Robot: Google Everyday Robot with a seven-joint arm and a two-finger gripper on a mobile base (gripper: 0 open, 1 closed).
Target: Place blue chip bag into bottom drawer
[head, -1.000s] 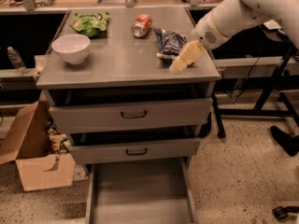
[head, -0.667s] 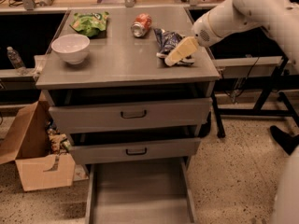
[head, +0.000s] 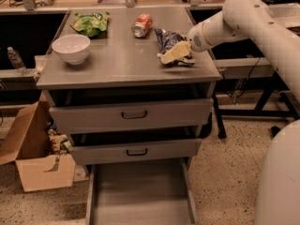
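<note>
The blue chip bag [head: 166,39] lies crumpled on the right part of the grey cabinet top [head: 117,60], next to a red can. My gripper [head: 174,54], pale yellow at the end of the white arm [head: 243,18], reaches in from the right and rests low over the bag's front right part, covering some of it. The bottom drawer [head: 140,193] is pulled out far at the foot of the cabinet, and its flat grey floor is bare.
A white bowl [head: 71,48], a green chip bag [head: 90,23] and a red soda can [head: 142,25] lie on the cabinet top. The two upper drawers [head: 134,114] stand slightly out. A cardboard box [head: 37,165] sits at the left, my white base [head: 281,182] at the lower right.
My gripper has moved left from the cabinet's right edge onto the blue chip bag. The bag and the other things have stayed in place.
</note>
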